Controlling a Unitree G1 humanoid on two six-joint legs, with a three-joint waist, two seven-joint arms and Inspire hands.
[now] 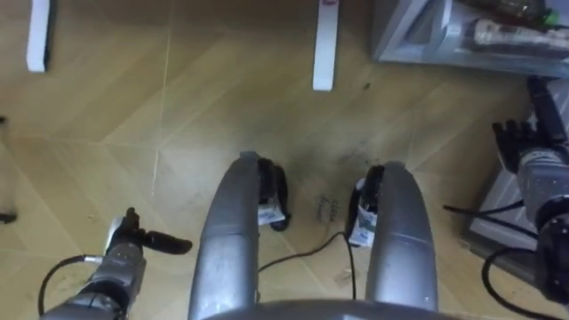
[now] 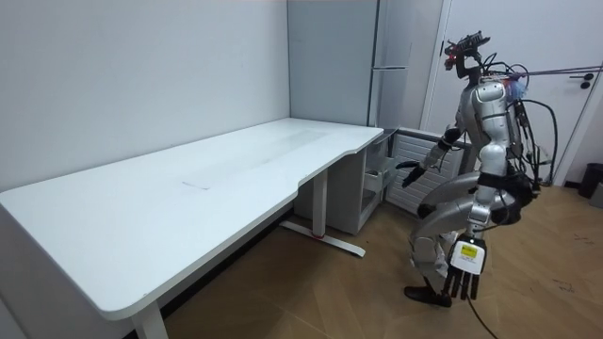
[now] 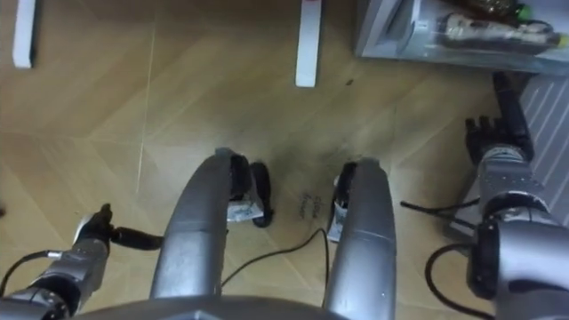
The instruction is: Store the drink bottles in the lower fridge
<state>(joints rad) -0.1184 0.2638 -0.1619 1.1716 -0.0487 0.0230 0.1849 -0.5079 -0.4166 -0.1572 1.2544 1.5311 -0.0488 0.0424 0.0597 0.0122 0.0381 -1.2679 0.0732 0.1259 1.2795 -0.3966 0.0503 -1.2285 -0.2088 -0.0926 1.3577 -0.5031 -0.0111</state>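
Wooden floor (image 1: 133,107) underfoot, and here's the robot with knees bent at the end of the long white desk (image 2: 188,188), facing the grey fridge unit (image 2: 405,66) in the corner. Down low, the lower fridge drawer (image 1: 409,36) stands pulled out, right in front of it.

Now the hands. The right hand (image 1: 516,142) is up beside the fridge's ribbed, open lower door, near it but apart from it. Its fingers are straight and spread, and there's nothing in them. The left hand (image 1: 129,244) hangs low over the floor on the far side from the fridge, fingers loose and straight, empty too.

And the drinks (image 1: 502,34)? They seem to be lying on their sides in the open drawer, at the top right of the eye views. The drawer is cut off at the picture's edge, so take the bottle shapes as a likely reading, not a sure one.

So where does that leave the task? With both hands free and the drinks apparently inside, the loading looks done, or close to it. What looks left is pushing the drawer and the door shut, and the right hand seems the better placed for that.
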